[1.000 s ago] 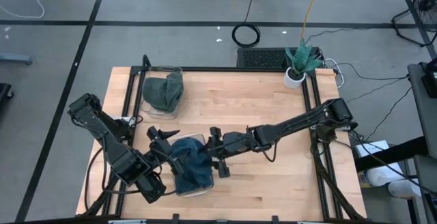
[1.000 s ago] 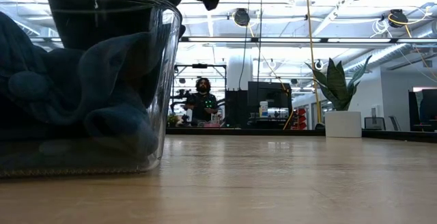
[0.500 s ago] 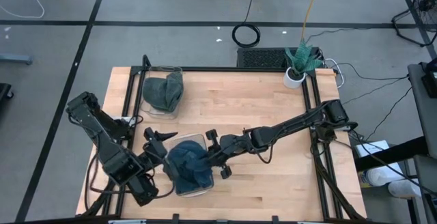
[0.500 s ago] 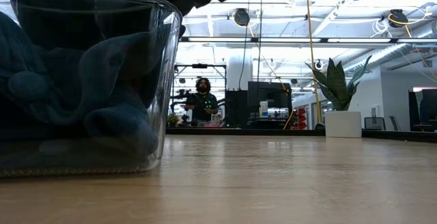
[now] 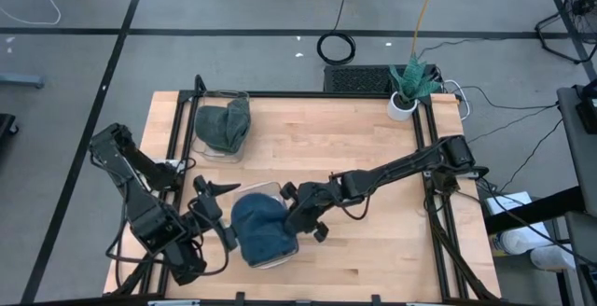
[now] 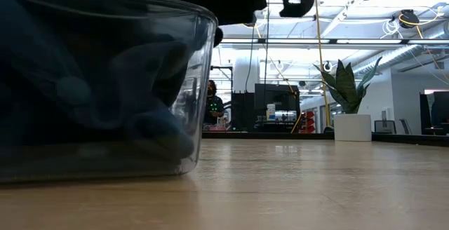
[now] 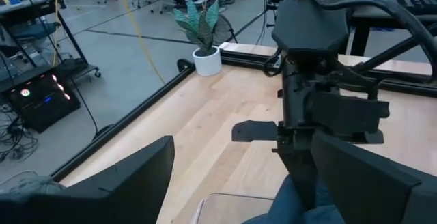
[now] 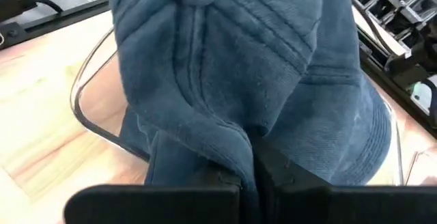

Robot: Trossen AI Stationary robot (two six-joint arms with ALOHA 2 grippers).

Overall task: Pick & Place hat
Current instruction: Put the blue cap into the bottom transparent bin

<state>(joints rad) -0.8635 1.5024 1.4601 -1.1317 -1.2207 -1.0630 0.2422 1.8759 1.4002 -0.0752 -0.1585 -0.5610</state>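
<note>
Two arms meet over the near left of the tabletop [image 5: 373, 138]. The right end effector [image 5: 291, 220] is pinched tight on a fold of the blue hat [image 5: 259, 231], which sits bunched in the clear container [image 5: 280, 255] there. The left end effector [image 5: 213, 215] waits just left of that container, fingers spread wide. A second grey-green hat [image 5: 222, 125] fills another clear container [image 5: 207, 151] at the far left.

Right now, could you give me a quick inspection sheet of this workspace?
Surface: wooden table, mostly bare.
Job's things: blue hat in the near clear container; green hat in the far clear container.
Clutter: potted plant at the far corner.
Grippers: right gripper shut on the blue hat; left gripper open beside it.
Cables: coiled cable on the floor.
Surroundings: person far behind.
</note>
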